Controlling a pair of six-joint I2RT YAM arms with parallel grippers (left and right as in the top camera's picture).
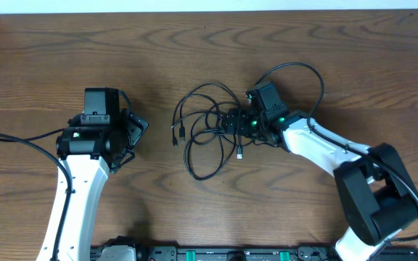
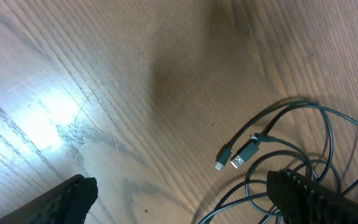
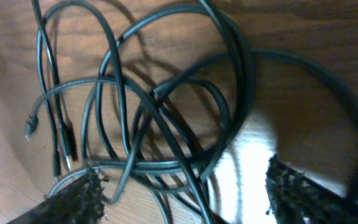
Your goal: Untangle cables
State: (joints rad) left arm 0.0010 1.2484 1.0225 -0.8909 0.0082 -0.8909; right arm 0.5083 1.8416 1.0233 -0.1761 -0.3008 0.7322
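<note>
Left jaws spread wide, nothing between them. Left gripper [image 1: 137, 131] is raised over bare table [image 1: 64, 58], left of the pile and well apart from it. In the left wrist view its two fingers [image 2: 73, 198] frame plain wood, with the near edge of the cables at lower right, around the right-hand finger.

Right jaws also spread, not pressed on anything. Right gripper [image 1: 235, 123] is down on the right side of the tangle. In the right wrist view several dark strands run across the gap between the fingertips [image 3: 76, 200]. View is dim and close, so cannot tell whether either tip touches a strand.

Cables [image 1: 207, 163]: one loose tangle of thin black cords at table centre, between the two arms, nearer the right one.
- Loops overlap and cross several times, densest just left of the right gripper.
- One big open loop hangs toward the near edge of the table.
- Two plugs [image 1: 178, 134] lie side by side at the left edge of the pile, pointing toward the near edge. The left wrist view shows them as a flat USB plug [image 2: 247, 152] and a smaller plug [image 2: 223, 161] just beside it, not touching.
- One more cord end with a pale tip [image 1: 239, 154] lies below the right gripper.
</note>
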